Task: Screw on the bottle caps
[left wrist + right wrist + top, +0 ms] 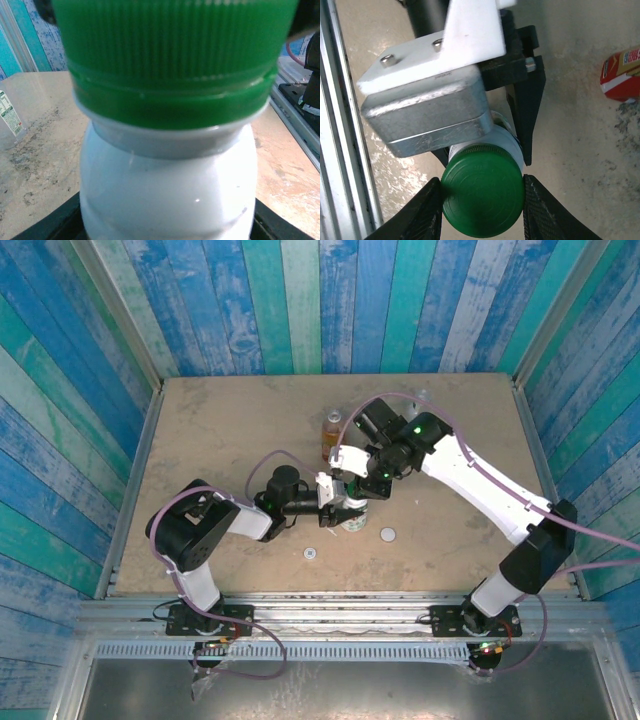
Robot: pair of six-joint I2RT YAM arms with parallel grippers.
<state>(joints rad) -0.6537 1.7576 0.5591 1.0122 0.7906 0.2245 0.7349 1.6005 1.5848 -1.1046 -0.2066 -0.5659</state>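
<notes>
Our right gripper [482, 201] pinches the dark green cap [481, 187] between its two fingers, one on each side. The cap sits on the neck of the white bottle [167, 195], which stands upright near the middle of the table [220, 420]. Our left gripper [343, 505] is clamped around the bottle's body below the cap. The amber bottle [332, 430] stands just behind. A white cap [388, 535] and a smaller pale cap [311, 553] lie loose nearer the arm bases.

1. Green cap [170, 60]: plastic, ribbed side, slight sheen.
2. White bottle [167, 195]: smooth glossy plastic.
3. Table [220, 430]: matt, scuffed, gritty.
4. Walls [330, 300]: wood planks, worn paint.
5. Grey housing [427, 117], upper left: bare dull metal.
</notes>
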